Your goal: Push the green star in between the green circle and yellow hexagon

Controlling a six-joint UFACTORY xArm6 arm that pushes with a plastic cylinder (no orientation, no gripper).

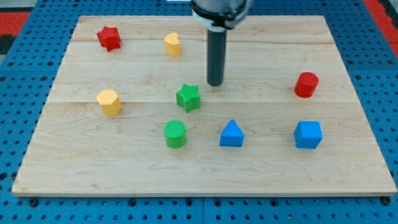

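Camera view shows a wooden board (205,174) on a blue pegboard (18,74). The dark rod comes down from the view's top, and my tip (215,84) touches the board just up and to the right of the green star (188,98), near it but apart. The rod has no jaws and holds nothing.

The landmark is the green star. Far to its right and lower is the blue cube (308,134). The blue triangle (232,134) is down-right. The green circle (175,134) is just below. The yellow hexagon (109,102) is well to the left. The red cylinder (306,84) is far right. The red star (109,38) is far up-left. The yellow heart (173,45) is above.
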